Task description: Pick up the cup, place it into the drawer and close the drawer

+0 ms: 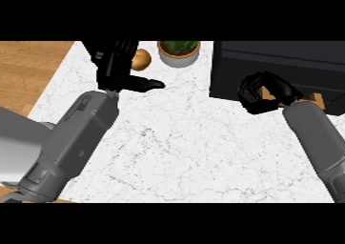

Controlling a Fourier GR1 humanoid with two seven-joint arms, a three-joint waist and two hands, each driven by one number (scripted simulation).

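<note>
Marble counter (pixel 182 143); upper right, the right hand (pixel 263 90) curls its fingers at the drawer's half-hidden tan handle (pixel 271 96). The cup is probably light, stiff, slippery; hold its wall.

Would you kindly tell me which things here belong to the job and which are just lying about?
Job: black drawer unit; right hand, curled at a tan thing, probably the drawer's handle, partly hidden.
Lying about: potted plant; round brown thing, perhaps a potato; left hand, resting open at the top left.
</note>
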